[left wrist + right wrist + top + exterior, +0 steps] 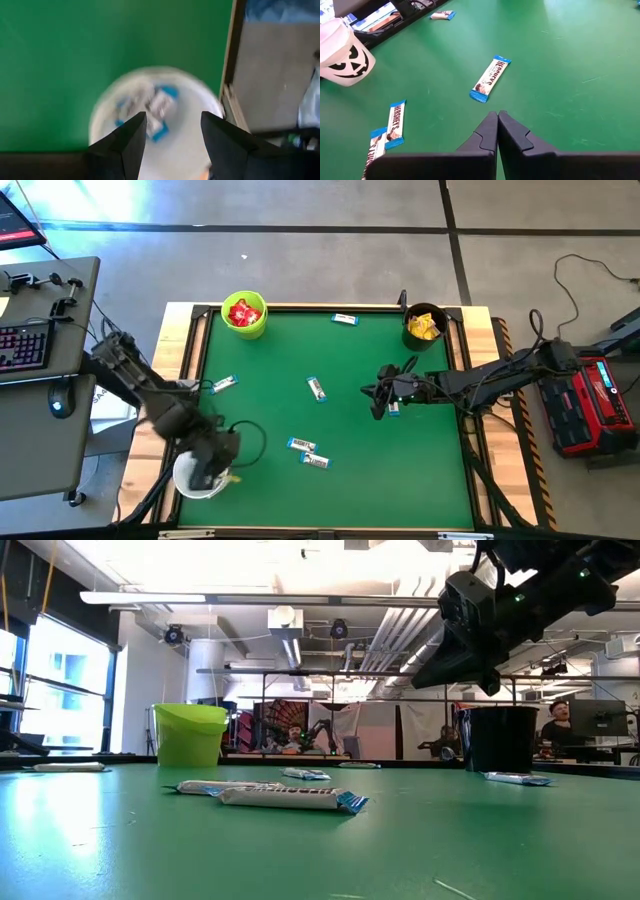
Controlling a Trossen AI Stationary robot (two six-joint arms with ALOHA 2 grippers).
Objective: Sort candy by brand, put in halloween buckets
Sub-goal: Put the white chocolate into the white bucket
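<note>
- Left gripper (pixel 172 132) hangs directly over the white bucket (pixel 197 480) at the table's near-left corner; fingers spread, nothing between them; white-and-blue bars (pixel 150 107) lie inside the bucket.
- Right gripper (pixel 498 131) hovers over the green table (pixel 400 470), right of centre; fingers pressed together, holding nothing.
- Lime green bucket (pixel 245 316) at far left holds red packets (pixel 244 311); black bucket (pixel 424 327) at far right holds yellow packets (pixel 423 328).
- Loose bars on the mat: one far (pixel 345 319), one left (pixel 224 384), one centre (pixel 317 388), one right of centre, two near (pixel 308 453).
</note>
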